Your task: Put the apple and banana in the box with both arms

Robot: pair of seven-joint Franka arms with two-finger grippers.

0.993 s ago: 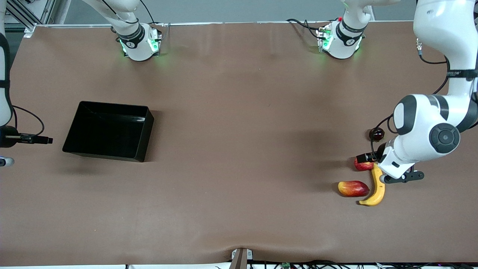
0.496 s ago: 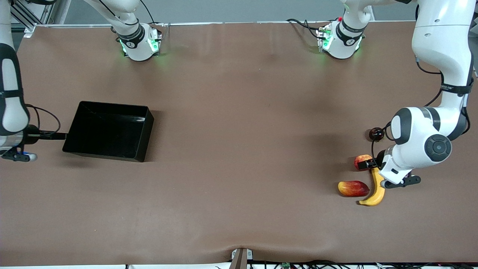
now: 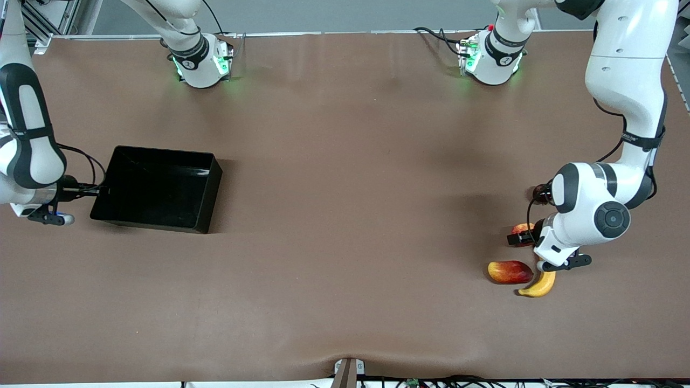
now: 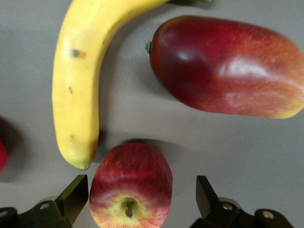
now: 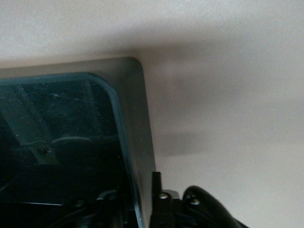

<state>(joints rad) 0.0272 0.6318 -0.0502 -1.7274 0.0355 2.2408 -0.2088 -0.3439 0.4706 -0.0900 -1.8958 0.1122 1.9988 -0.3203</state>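
Now the left gripper (image 4: 137, 199) hangs spread directly over the apple (image 4: 130, 190), 1 finger on each flank, banana (image 4: 80, 80) just beside. Right gripper (image 3: 46, 215), state unclear, is at the box (image 3: 156, 188) wall.

Glossy black plastic box (image 3: 156, 188) on a matt brown table cover (image 3: 345, 215); smooth-skinned shiny apple (image 4: 130, 186).

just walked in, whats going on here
The left gripper is down over the apple, fingers open on either side of it, not yet closed. The banana and a mango lie beside the apple. The right gripper is at the box, by its wall at the right arm's end. The box holds no fruit.
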